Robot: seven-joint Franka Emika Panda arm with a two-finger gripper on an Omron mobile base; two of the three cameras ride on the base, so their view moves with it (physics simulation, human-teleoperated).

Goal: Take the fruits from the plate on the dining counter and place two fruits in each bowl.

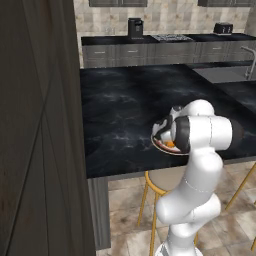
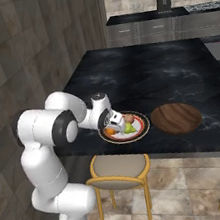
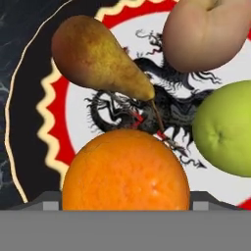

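Observation:
Close in the hand view an orange point(image 3: 125, 171) sits between my gripper's point(image 3: 125, 205) fingertips point(image 3: 49, 203), which press on its two sides. Behind it on the plate point(image 3: 54, 122), white with a red band, lie a brown pear point(image 3: 98, 56), a tan fruit point(image 3: 208, 34) and a green fruit point(image 3: 225, 130). The plate point(image 2: 141, 129) rests near the front edge of the dining counter point(image 2: 165, 67), with my gripper point(image 2: 115, 124) low over its left side. A dark brown wooden bowl point(image 2: 176, 117) stands just right of the plate. From the left base view my arm covers most of the plate point(image 1: 161, 147).
Stools with tan frames point(image 2: 120, 171) point(image 1: 160, 181) stand under the counter's front edge. A sink with a faucet point(image 1: 248, 65) is at the counter's far right. A far counter carries a coffee machine point(image 1: 135, 27) and a toaster point(image 1: 223, 27). A wood panel point(image 1: 35, 125) rises at left.

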